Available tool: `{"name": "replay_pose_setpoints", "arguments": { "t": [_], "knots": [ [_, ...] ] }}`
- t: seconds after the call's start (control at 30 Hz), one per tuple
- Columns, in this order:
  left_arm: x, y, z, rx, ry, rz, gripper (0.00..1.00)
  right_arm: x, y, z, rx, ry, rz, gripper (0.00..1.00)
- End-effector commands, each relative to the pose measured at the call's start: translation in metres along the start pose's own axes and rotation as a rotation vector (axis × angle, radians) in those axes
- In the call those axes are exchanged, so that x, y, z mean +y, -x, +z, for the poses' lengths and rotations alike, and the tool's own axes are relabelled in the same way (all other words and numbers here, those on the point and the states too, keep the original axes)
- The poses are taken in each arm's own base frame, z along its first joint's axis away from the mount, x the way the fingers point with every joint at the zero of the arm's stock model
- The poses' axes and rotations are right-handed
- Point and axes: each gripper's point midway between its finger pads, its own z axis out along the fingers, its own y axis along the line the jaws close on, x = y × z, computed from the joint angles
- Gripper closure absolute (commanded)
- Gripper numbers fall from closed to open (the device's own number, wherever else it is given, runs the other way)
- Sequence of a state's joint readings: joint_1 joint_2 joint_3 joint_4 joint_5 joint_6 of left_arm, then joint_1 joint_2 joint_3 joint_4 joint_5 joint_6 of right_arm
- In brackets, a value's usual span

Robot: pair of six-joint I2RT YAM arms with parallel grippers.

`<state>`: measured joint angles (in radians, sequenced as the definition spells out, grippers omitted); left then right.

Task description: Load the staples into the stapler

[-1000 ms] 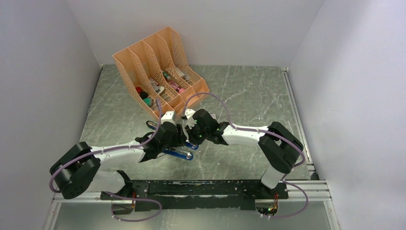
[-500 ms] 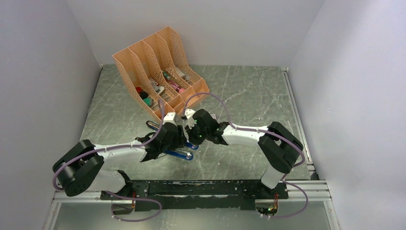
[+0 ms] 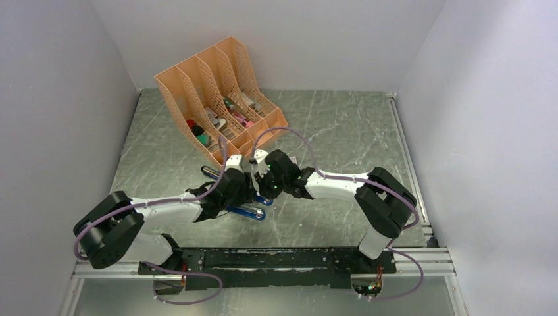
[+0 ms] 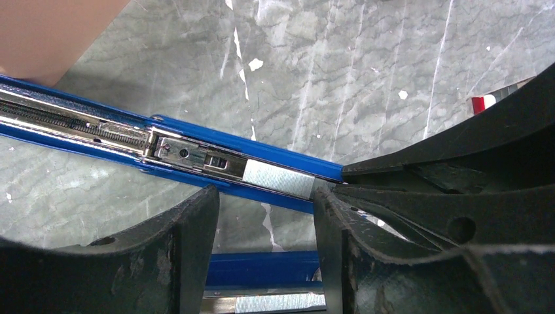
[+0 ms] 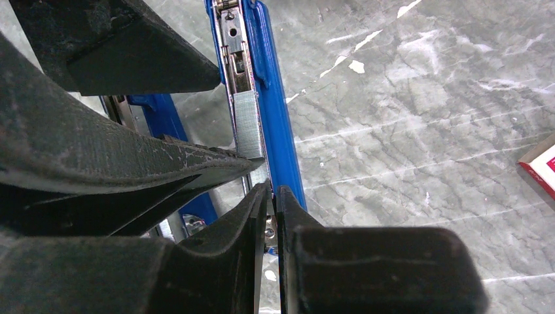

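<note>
Grey marbled counter [image 3: 342, 131], with an orange plastic lattice file organiser [image 3: 220, 92] at its far left. Both arms are brought together mid-counter over a long blue metal stapler [image 3: 249, 212], which is swung open with its chrome channel facing up.

The left pincer [image 4: 262, 196] is seen with jaws partway apart, straddling a second blue stapler. Whether that stapler is clamped cannot be told. The right pincer [image 5: 271, 193] is closed down to a thin slit with nothing seen between the fingers. Its tip is set at the near end of the channel, touching or just beside the strip.

The flat silvery-grey block of staples [image 4: 278, 180] is lying in the channel, between the metal pusher and the right pincer tip. It is judged loaded or nearly so. Full seating is not confirmed, because the near end is hidden by the tip.

A small white-and-red box [image 5: 540, 163] is noted on the counter, well apart.

Risks:
- The strip could be dragged up or skewed as the right tip is withdrawn, if it is caught on the fingers.
- The stapler could be slid off line as it is not held by the left pincer.
- A jam is likely if the top is closed on a tilted strip.
</note>
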<state>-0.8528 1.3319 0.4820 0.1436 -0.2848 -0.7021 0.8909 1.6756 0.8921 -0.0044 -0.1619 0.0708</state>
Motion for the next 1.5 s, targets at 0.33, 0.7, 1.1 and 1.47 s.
{"name": "replay_pose_setpoints", "arguments": {
  "t": [0.33, 0.7, 1.1, 1.47],
  "knots": [
    [-0.009, 0.013, 0.000, -0.036, -0.009, 0.009, 0.41, -0.003, -0.024, -0.011, 0.084, -0.026, 0.018, 0.85],
    [-0.007, 0.014, -0.001, -0.041, -0.002, 0.009, 0.41, -0.002, -0.029, -0.015, 0.100, -0.023, 0.022, 0.85],
    [-0.014, 0.036, -0.010, -0.101, -0.016, 0.017, 0.40, 0.003, -0.009, -0.019, 0.037, 0.004, 0.009, 0.85],
    [0.008, 0.088, -0.038, -0.258, 0.012, -0.040, 0.37, 0.012, 0.042, -0.029, -0.167, 0.040, -0.026, 0.80]
  ]
}}
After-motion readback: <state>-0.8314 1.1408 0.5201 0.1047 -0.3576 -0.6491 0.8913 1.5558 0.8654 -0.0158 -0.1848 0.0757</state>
